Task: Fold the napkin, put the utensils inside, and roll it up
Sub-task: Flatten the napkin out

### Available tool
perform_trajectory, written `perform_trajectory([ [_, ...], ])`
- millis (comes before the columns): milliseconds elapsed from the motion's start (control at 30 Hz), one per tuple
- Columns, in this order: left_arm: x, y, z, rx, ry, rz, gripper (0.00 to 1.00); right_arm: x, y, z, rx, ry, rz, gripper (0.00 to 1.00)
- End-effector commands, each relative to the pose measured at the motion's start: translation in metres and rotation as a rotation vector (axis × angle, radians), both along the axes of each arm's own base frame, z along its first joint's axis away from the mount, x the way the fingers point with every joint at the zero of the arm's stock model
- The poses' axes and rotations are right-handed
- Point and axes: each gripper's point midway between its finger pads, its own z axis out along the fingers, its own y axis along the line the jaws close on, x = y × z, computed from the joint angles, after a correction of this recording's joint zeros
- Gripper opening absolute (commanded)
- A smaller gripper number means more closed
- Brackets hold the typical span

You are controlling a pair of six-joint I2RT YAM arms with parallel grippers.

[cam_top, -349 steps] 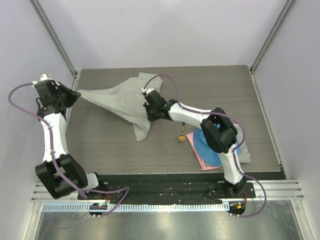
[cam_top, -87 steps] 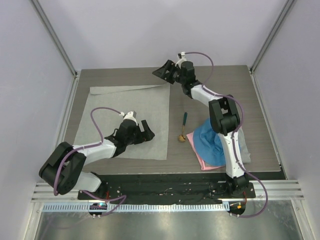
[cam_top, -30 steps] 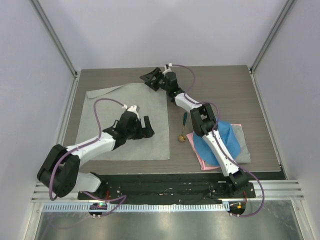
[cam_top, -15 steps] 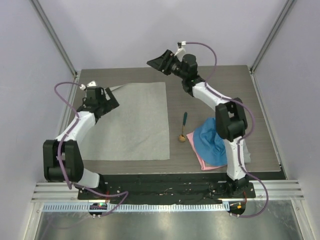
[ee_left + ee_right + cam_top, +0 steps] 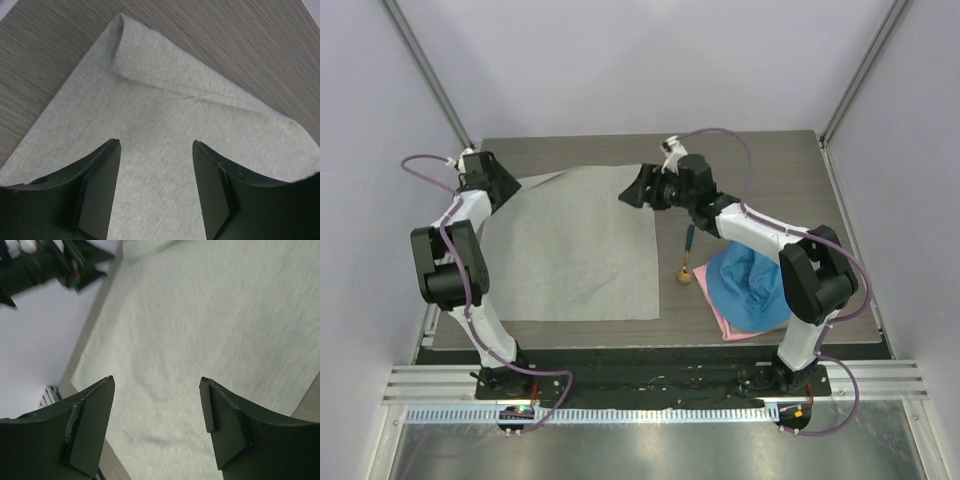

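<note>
— Grey napkin [image 5: 582, 245]: report its position.
— It is spread in a single layer on the left half of the wood-grain counter [image 5: 760, 165]. Its near edge runs parallel to the counter's front edge. The far left corner is not flat: the left wrist view shows the tip turned over on itself, with a soft crease across the cloth behind it.
— Left gripper [image 5: 488, 180]: report position and jaw state.
— It is over that far left corner, at the counter's left edge. The jaws are released and stand apart, with only cloth visible in the gap. Nothing is grasped. Whether the fingertips touch the cloth cannot be determined.
— Right gripper [image 5: 638, 190]: same items.
— It is above the napkin's far right corner, with its arm reaching in from the right. The jaws are released and set wide, and nothing is grasped. The right wrist view is blurred. It shows plain cloth under the jaws and the left arm [image 5: 45, 267] at the top left.
— Spoon [image 5: 687, 252]: report location.
— It lies on bare counter just right of the napkin's right edge, apart from the cloth. The green handle points to the far side and the gold bowl to the near side.
— Other items?
— A blue cloth [image 5: 750, 285] is bunched on a pink cloth [image 5: 720, 318] at the near right. The spoon's bowl sits just beside their left edge; contact cannot be determined.
</note>
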Motion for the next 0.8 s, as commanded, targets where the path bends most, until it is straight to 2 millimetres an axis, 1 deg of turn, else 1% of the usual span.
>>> perform_trajectory([
  [0,0.03,0.027,0.015,0.037,-0.048,0.03,0.61,-0.042,0.013,-0.032,-0.143,0.036,0.06,0.77],
  [33,0.031,0.032,0.012,0.041,-0.037,0.033,0.6,-0.053,0.017,-0.042,-0.152,0.06,0.079,0.77],
  [67,0.032,0.034,0.001,0.034,-0.014,0.032,0.6,-0.058,0.019,-0.045,-0.148,0.072,0.086,0.77],
  [100,0.036,0.039,0.002,0.032,-0.016,0.039,0.6,-0.063,0.021,-0.049,-0.149,0.085,0.093,0.77],
  [133,0.037,0.042,-0.002,0.034,-0.007,0.039,0.6,-0.07,0.024,-0.054,-0.154,0.097,0.108,0.77],
  [267,0.047,0.052,-0.014,0.022,0.007,0.04,0.58,-0.083,0.032,-0.058,-0.147,0.124,0.127,0.77],
  [300,0.052,0.054,-0.02,0.011,0.013,0.036,0.58,-0.084,0.033,-0.059,-0.144,0.132,0.126,0.77],
  [433,0.058,0.055,-0.03,-0.005,0.028,0.037,0.59,-0.087,0.038,-0.058,-0.136,0.142,0.121,0.77],
  [500,0.064,0.056,-0.029,-0.005,0.023,0.032,0.58,-0.087,0.039,-0.057,-0.131,0.145,0.116,0.77],
  [533,0.065,0.056,-0.038,-0.014,0.043,0.029,0.58,-0.087,0.039,-0.058,-0.129,0.151,0.113,0.77],
  [567,0.065,0.056,-0.04,-0.021,0.052,0.029,0.58,-0.087,0.039,-0.058,-0.128,0.152,0.11,0.77],
  [600,0.069,0.058,-0.038,-0.024,0.042,0.028,0.57,-0.087,0.038,-0.057,-0.127,0.152,0.105,0.77],
  [633,0.07,0.056,-0.043,-0.031,0.049,0.023,0.54,-0.088,0.038,-0.057,-0.128,0.154,0.103,0.77],
  [767,0.078,0.06,-0.042,-0.037,0.033,0.028,0.47,-0.087,0.036,-0.06,-0.139,0.159,0.086,0.77],
])
